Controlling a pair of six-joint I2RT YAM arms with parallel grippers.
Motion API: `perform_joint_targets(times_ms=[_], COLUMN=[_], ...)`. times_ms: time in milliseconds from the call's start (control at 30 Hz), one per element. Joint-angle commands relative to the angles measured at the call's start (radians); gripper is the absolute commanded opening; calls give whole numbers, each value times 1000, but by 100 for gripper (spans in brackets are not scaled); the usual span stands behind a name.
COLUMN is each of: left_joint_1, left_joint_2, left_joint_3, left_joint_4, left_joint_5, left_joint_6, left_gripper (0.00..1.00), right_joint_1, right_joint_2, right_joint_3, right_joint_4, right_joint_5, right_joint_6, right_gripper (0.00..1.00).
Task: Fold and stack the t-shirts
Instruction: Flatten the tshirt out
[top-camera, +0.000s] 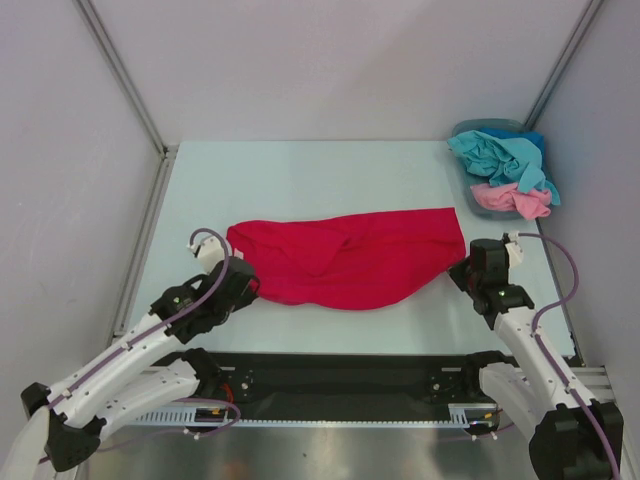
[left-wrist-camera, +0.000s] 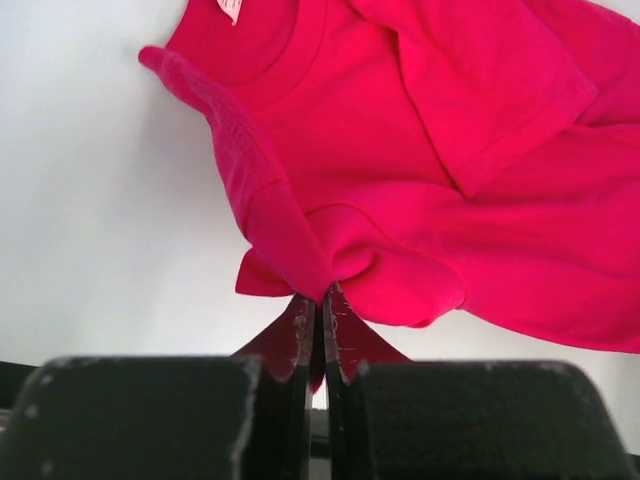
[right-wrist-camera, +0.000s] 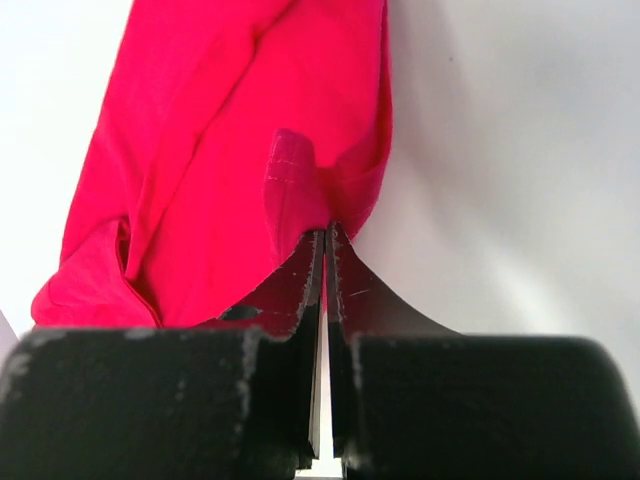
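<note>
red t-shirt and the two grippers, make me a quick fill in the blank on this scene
The red t-shirt lies stretched across the ____.
The left gripper and the right gripper are both ____ on its cloth.
The teal shirt and the pink shirt are piled in the ____.
Missing words: table; shut; basket.

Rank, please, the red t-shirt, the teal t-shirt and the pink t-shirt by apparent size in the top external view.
1. red t-shirt, spread out, clearly largest.
2. teal t-shirt.
3. pink t-shirt.
The last two lie bunched in the basket, farther from the camera, so their order is unsure.
</note>
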Motion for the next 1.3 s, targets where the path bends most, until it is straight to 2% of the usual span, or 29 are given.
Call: perform_joint_targets(times_ms=[0, 367, 500, 600, 833, 933, 967, 1000, 1033, 1067, 1167, 1267], left_joint_1=[-12, -111, -124, -136, -142, -148, -151, -153, -154, -159, -174, -197], left_joint_2=[-27, -18, -24, -38, -53, -39, -30, -27, -22, -16, -5, -2], left_joint_3=[-13, -27, -19, -14, -14, -7, 1, 4, 7, 13, 19, 16], left_joint_4=[-9, -101, -150, -182, -199, -198, -198, -195, -196, -193, -187, -181], left_joint_5=[17, -2, -15, -27, -35, -41, -45, -49, -50, -53, -59, -69], left_joint_6=[-60, -178, -217, -241, -257, -257, -257, -255, -255, -255, -258, -268], left_gripper=[8, 14, 32, 36, 37, 36, 36, 37, 37, 36, 36, 36], right_joint_1=[20, 43, 45, 45, 46, 48, 48, 46, 48, 48, 48, 55], right_joint_2=[-23, -28, -40, -81, -164, -180, -181, -181, -177, -174, -175, -189], right_joint_3=[-19, 0, -2, -20, -34, -35, -35, -37, -38, -40, -40, -31], right_joint_4=[-7, -72, -124, -144, -271, -318, -328, -335, -343, -345, -342, -320], right_joint_5=[27, 73, 92, 95, 158, 173, 178, 178, 178, 175, 161, 149], right_joint_6=[43, 80, 91, 103, 135, 143, 146, 144, 141, 134, 114, 85], right_gripper=[0, 0, 0, 0, 0, 12, 23, 27, 39, 47, 64, 65])
